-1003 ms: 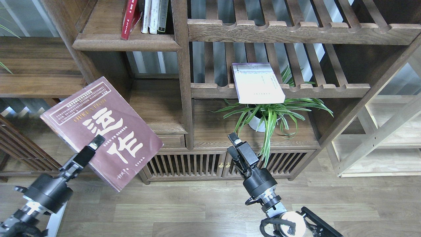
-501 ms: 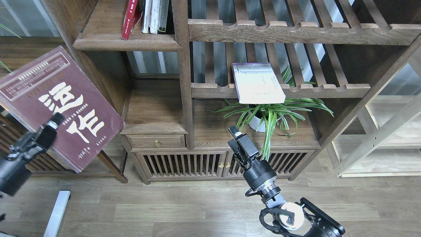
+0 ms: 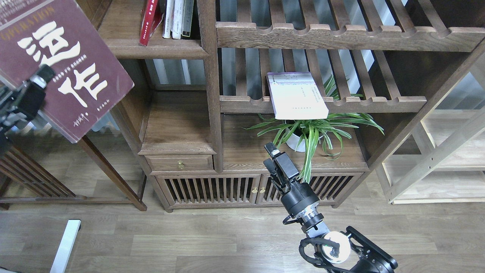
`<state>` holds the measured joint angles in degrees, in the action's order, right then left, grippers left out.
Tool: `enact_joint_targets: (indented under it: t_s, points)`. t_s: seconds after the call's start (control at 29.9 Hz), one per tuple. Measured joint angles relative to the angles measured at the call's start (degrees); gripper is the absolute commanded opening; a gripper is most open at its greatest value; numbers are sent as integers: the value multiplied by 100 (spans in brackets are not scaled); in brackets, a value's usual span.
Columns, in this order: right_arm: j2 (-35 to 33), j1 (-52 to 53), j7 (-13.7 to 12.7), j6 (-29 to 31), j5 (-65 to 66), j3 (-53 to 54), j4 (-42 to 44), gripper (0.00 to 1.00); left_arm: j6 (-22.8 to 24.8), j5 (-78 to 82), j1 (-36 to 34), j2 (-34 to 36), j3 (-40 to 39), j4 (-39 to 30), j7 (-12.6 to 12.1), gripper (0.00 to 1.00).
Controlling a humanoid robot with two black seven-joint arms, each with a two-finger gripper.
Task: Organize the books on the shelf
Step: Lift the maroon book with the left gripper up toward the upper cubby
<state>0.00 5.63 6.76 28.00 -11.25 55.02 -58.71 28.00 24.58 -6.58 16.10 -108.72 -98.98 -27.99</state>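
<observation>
**Maroon book held high at the left, lavender book flat on the slatted rack**

Held the maroon book point(image 3: 64, 68) aloft at the far left of the head view, front cover toward the camera, long axis slanting from upper left down to lower right, lower corner hanging free over the floor point(image 3: 212, 242). Pinched by the left gripper point(image 3: 38, 81) at its left edge, one finger lying across the cover beside the white characters. Overlapped, in the view, the left end of the shelf point(image 3: 151, 47), the dark board with the rounded front lip.

Stood on that shelf, against the right upright: the red book point(image 3: 149, 22), leaning with its foot kicked out to the left, then a few pale and dark spines point(image 3: 178, 19) upright beside it. Bare board left open from the red book toward the maroon cover.

Lay flat on the slatted rack point(image 3: 360, 102): the lavender book point(image 3: 297, 94), long axis running front to back, near edge jutting past the notched front rail above the potted plant point(image 3: 310, 131).

Hovered low in front of the cabinet point(image 3: 212, 189): the right gripper point(image 3: 273, 157), pointing up and back, carrying nothing, fingers drawn close together, well apart from the lavender book above
</observation>
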Motion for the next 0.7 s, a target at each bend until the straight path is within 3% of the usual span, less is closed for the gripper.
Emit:
enact_joint_targets:
  t_s: [0.23, 0.7]
  points:
    - [0, 0, 1, 0, 0, -15, 0, 99, 0, 204, -333, 630, -3, 32, 0, 1]
    - [0, 185, 1, 0, 0, -62, 0, 99, 0, 650, -986, 680, 20, 26, 0, 3]
